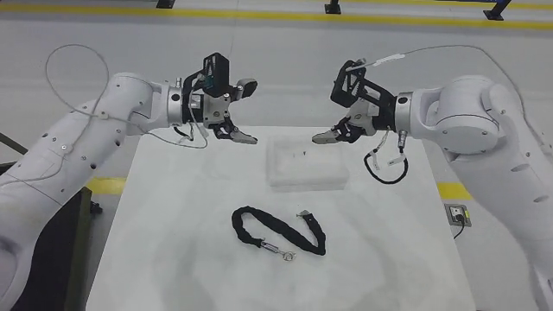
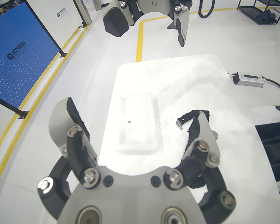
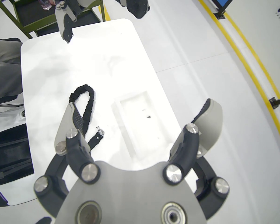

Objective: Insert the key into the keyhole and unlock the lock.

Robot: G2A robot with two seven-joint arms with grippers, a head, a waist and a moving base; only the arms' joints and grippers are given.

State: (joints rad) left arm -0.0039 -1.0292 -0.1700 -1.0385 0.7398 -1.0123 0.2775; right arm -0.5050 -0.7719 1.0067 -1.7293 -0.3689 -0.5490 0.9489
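My left gripper and right gripper hang open, empty. The chain lock lies below between them, lengthwise across; a dark speck in the tray, perhaps the key, sits nearer the right.

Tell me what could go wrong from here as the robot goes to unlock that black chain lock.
1. The small dark piece, possibly the key, lies flat in the shallow white tray; so tiny, it may slip a pinch.
2. The black fabric-sleeved chain lock lies loose on the white table, held by nothing; pushed, it may slide.
3. The open left tool and open right tool face each other across the tray; reaching together, they might collide.
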